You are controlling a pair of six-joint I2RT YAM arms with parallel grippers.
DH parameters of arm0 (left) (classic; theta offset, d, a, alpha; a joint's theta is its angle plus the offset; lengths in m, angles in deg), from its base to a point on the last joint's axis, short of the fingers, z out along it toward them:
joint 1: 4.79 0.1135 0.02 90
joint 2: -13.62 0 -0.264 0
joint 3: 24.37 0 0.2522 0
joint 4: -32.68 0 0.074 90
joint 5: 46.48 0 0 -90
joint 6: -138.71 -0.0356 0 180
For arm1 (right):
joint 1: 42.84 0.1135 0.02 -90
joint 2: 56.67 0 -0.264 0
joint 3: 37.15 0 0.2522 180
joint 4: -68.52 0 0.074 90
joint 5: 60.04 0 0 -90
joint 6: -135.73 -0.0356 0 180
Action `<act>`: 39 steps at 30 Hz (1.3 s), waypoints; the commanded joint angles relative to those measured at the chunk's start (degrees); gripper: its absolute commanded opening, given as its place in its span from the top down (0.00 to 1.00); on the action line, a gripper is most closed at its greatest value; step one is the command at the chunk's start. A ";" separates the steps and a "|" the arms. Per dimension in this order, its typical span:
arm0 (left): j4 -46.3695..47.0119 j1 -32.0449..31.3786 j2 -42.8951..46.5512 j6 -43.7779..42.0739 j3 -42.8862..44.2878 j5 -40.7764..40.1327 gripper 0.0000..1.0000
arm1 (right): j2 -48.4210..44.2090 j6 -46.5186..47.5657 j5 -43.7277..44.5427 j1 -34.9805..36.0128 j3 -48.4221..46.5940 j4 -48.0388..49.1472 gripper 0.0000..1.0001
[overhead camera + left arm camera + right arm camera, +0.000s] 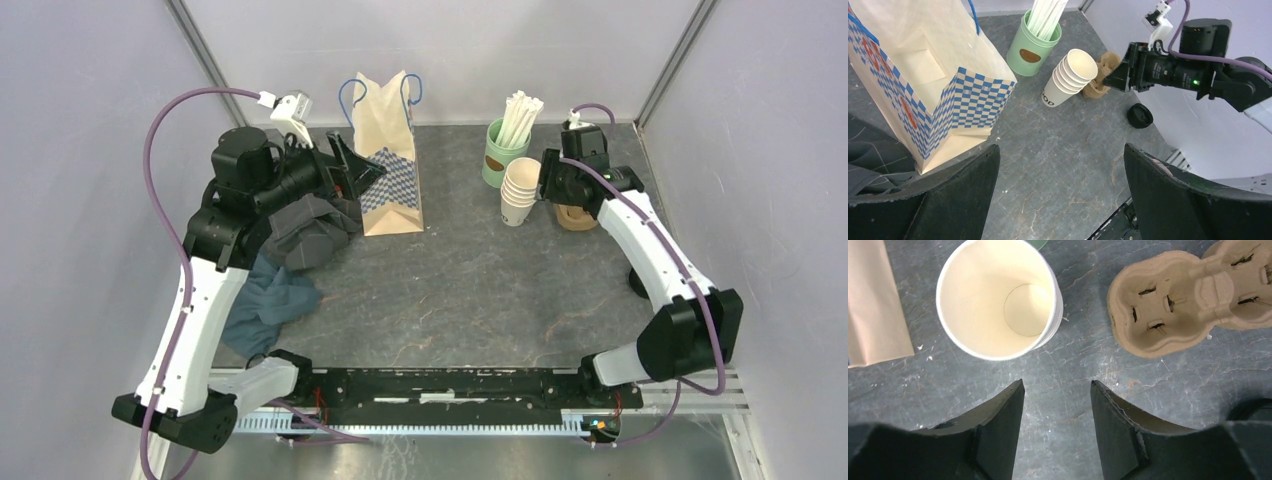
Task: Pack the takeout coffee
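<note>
Right of the paper bag (392, 165) lies a broad strip of bare table. Past it stands the stack of white cups (998, 297), upright, mouths up, long axis vertical. Farther from the bag sit the pulp carrier (1168, 305) and a black lid (1140, 115). The right gripper (1057, 386) hovers between stack and carrier, jaws partly apart, empty. On the bag's other side, the left gripper (1060, 149) gapes wide, holding nothing.

Edges crop pulp carrier (1168, 310); black lid (1254, 409), perhaps, half hidden.
</note>
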 commanded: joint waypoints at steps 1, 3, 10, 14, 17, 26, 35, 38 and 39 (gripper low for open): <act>-0.56 -0.54 -0.82 0.00 0.13 -0.55 0.00 | 2.91 -3.11 4.95 0.39 -3.66 4.78 0.43; -1.52 -0.88 -1.66 -0.86 1.37 -1.44 0.00 | 4.00 -3.36 5.11 0.32 -4.02 5.89 0.47; -1.62 -1.56 -2.47 -1.94 1.31 -2.12 0.00 | 5.13 -3.42 5.33 0.88 -7.32 5.19 0.49; -1.62 -1.92 -2.60 -2.48 1.10 -2.59 0.00 | 5.76 -2.62 6.71 0.94 -7.90 5.62 0.49; -1.75 -2.34 -2.80 -2.86 1.54 -2.82 0.00 | 8.89 -2.23 7.98 0.99 -10.04 5.38 0.50; -2.68 -2.91 -2.45 -3.93 1.94 -3.84 0.00 | 12.86 -2.47 9.42 1.21 -11.84 5.40 0.64; -2.77 -2.90 -2.56 -4.17 1.93 -3.89 0.00 | 13.46 -2.77 10.15 1.62 -10.65 5.55 0.74; -2.81 -2.94 -2.72 -4.09 2.06 -3.65 0.00 | 13.60 -3.02 10.52 1.63 -10.41 5.64 0.75; -2.77 -3.00 -2.79 -4.13 2.08 -3.68 0.00 | 13.67 -3.12 10.65 1.56 -10.26 5.67 0.75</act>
